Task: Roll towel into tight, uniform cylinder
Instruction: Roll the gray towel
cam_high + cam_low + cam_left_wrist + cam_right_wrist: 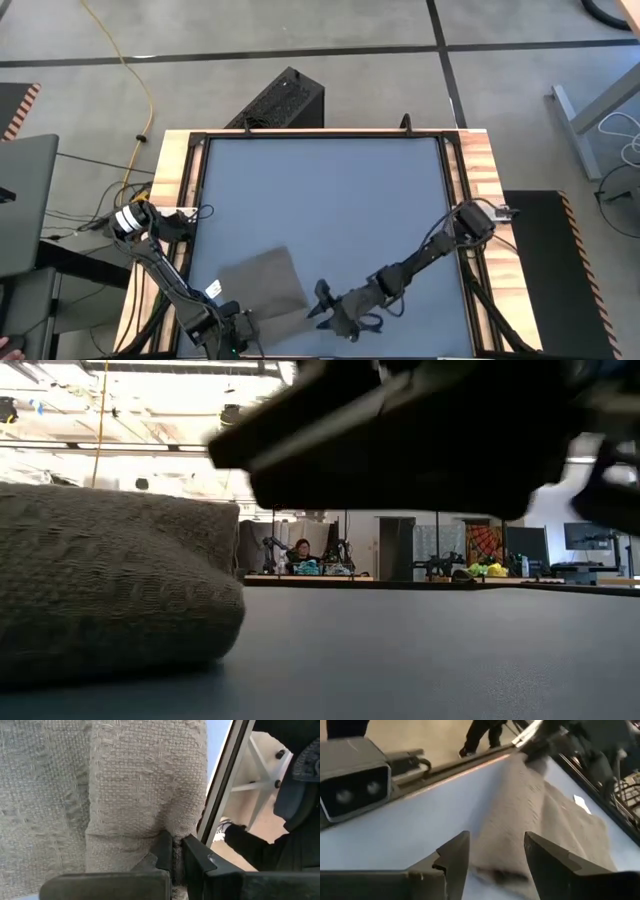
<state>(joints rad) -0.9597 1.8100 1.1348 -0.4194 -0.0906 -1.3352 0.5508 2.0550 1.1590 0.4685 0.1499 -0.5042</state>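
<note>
Towel (pixel 262 283) is lying partly rolled at bench (pixel 330 190) near-left | left gripper (pixel 173 851) jaws pinching towel's rolled edge | right gripper (pixel 495 851) jaws gaping, empty, just right of towel

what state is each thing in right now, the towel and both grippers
taupe grey-brown woven towel: lying on the blue table mat, near edge folded over, partly rolled
left gripper: shut on the towel's folded edge
right gripper: open, just short of the towel's other end, holding nothing
</note>
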